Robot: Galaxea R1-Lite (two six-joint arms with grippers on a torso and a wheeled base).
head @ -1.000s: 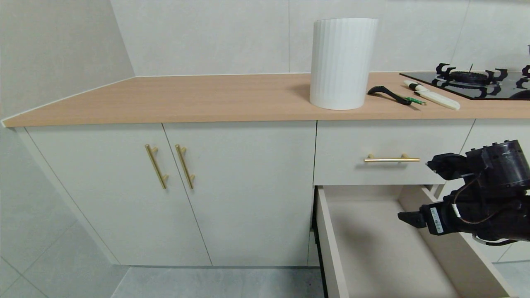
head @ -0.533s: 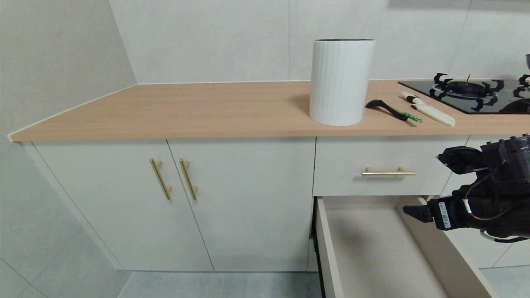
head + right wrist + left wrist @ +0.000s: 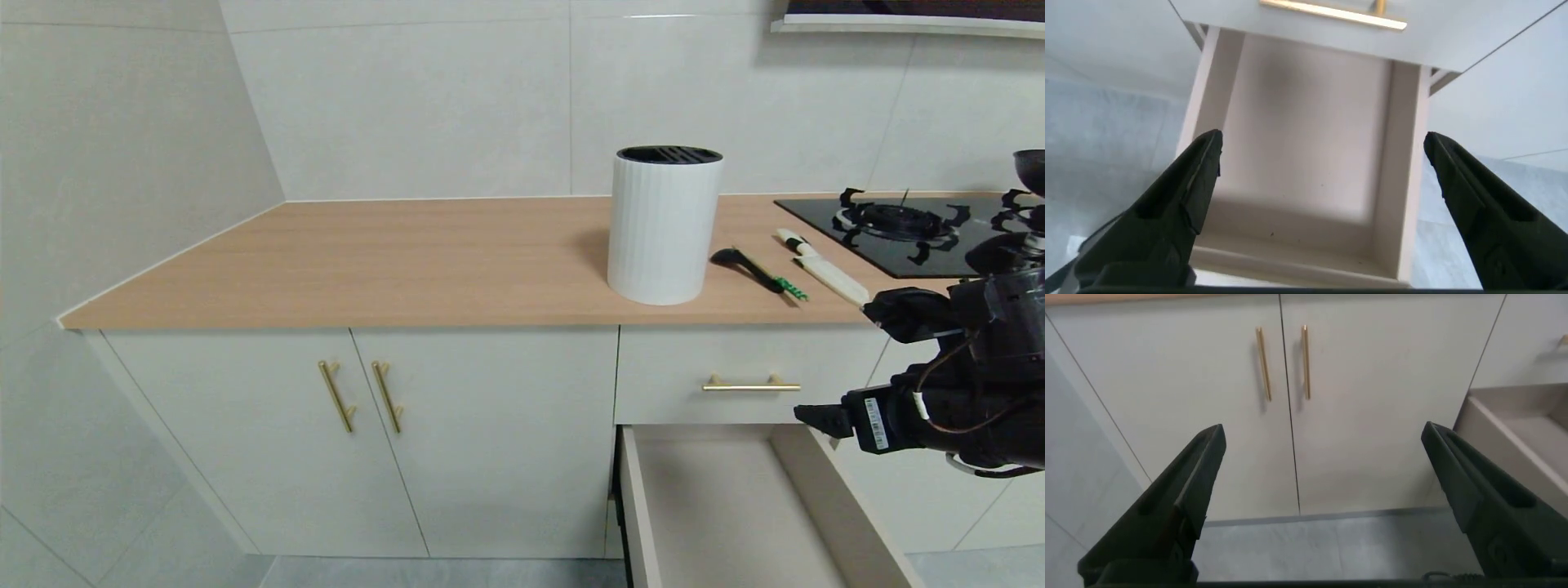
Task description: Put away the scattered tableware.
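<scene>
**A:** Pale tiled walls, a long wooden countertop (image 3: 408, 261), and a black gas hob (image 3: 898, 229) at its right end. Where's the tableware?

**B:** On that countertop. A black scoop with a green-striped handle (image 3: 755, 271) lies just beside the white ribbed holder (image 3: 663, 229), on the hob side. A white knife (image 3: 820, 268) lies next to the scoop, between it and the hob, one end near the front edge.

**A:** And the holder?

**B:** Upright, with a black slotted top, touching neither utensil.

**A:** What's under the counter?

**B:** Two cabinet doors (image 3: 490, 433) with gold bar handles on the left. To the right is a shut drawer with a gold handle (image 3: 751, 385), and below that the open drawer (image 3: 637, 506), pulled out with its pale floor showing.

**A:** Now the grippers.

**B:** The right gripper (image 3: 843, 365) hangs above the open drawer's right side, below the counter edge. Its two fingers are spread wide with nothing between them. From its wrist you look straight down into the drawer.

**A:** And the left?

**B:** The left gripper (image 3: 1323, 433) is low, facing the cabinet doors, fingers likewise spread apart and holding nothing.
</scene>
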